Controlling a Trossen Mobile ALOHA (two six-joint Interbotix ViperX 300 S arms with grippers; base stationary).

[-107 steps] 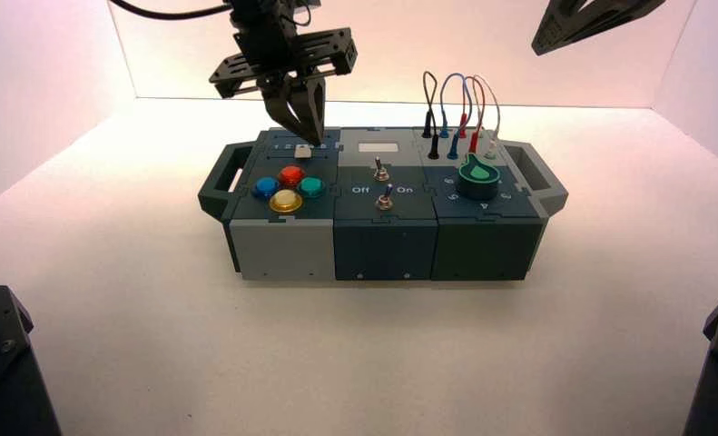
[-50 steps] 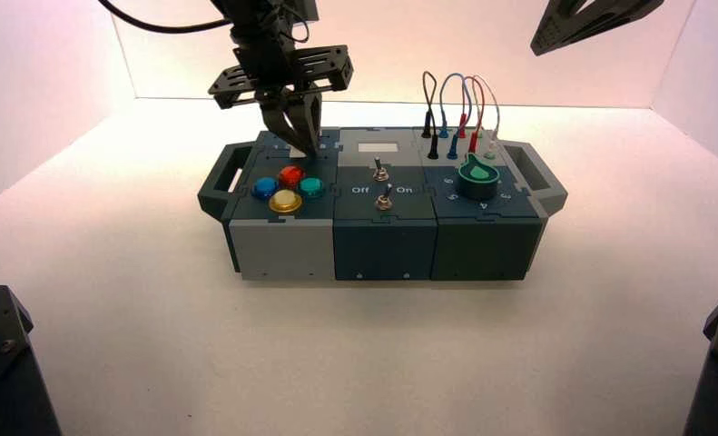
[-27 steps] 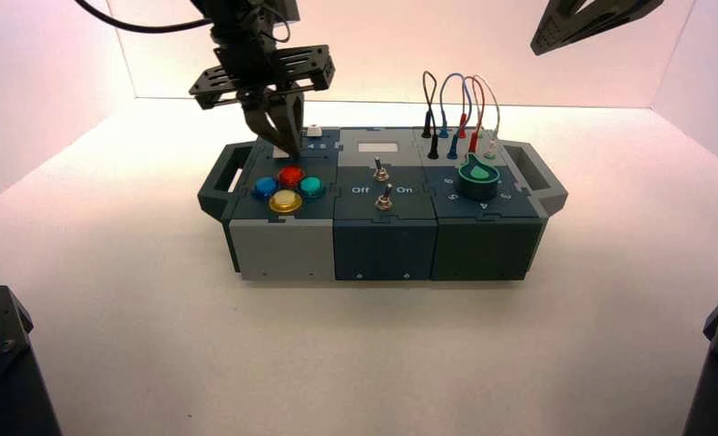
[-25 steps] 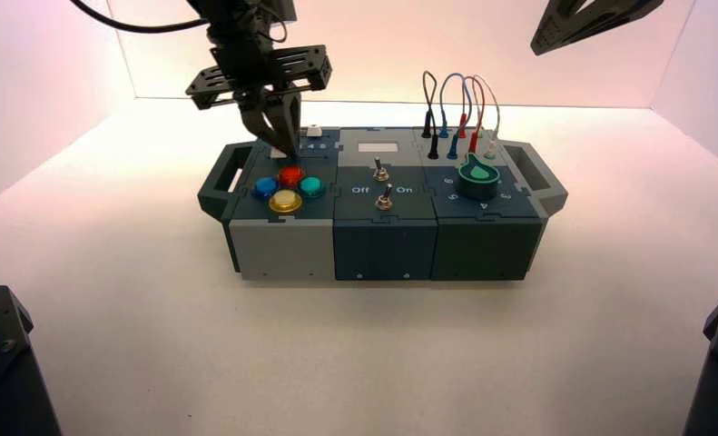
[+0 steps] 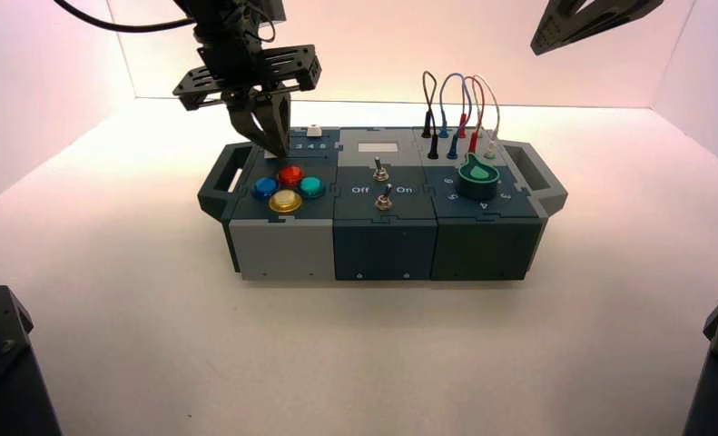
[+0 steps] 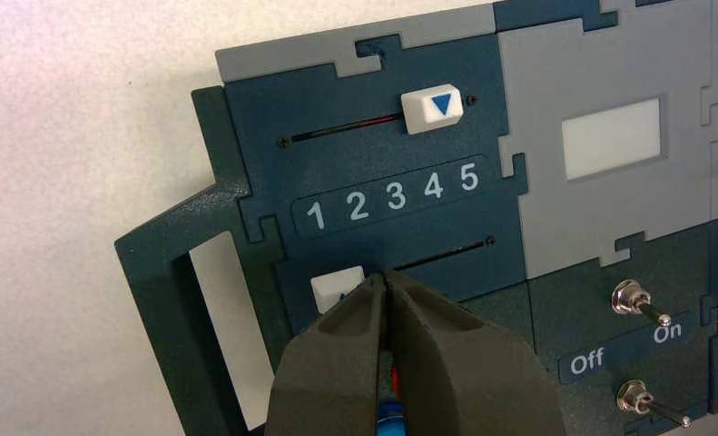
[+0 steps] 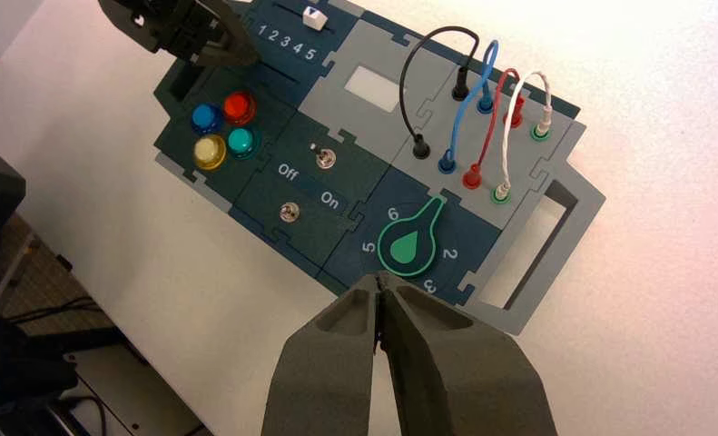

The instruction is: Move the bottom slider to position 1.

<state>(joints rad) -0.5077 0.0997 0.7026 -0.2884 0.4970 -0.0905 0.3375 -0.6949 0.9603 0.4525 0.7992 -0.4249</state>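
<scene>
In the left wrist view, the bottom slider [image 6: 335,289], a small white knob, sits close below the white digit 1 [image 6: 315,215] of the 1-to-5 row, near that end of its dark track. My left gripper [image 6: 387,278] is shut, with its tips pressed against the knob's side that faces the higher digits. In the high view, the left gripper [image 5: 270,148] stands over the box's far left corner and covers the knob. My right gripper [image 7: 379,282] is shut and empty, parked high at the far right [image 5: 591,18].
The box [image 5: 282,250] carries the twin white slider [image 6: 432,109] on the track past the digits, near 4 and 5. It also has coloured buttons [image 5: 287,186], two toggle switches [image 5: 383,184], a green dial [image 5: 477,177] and looped wires [image 5: 459,113]. Handles stick out at both ends.
My left gripper came down beside the bottom slider's knob, then slid left along the track, pushing the knob from the middle digits towards 1. The right arm has not moved.
</scene>
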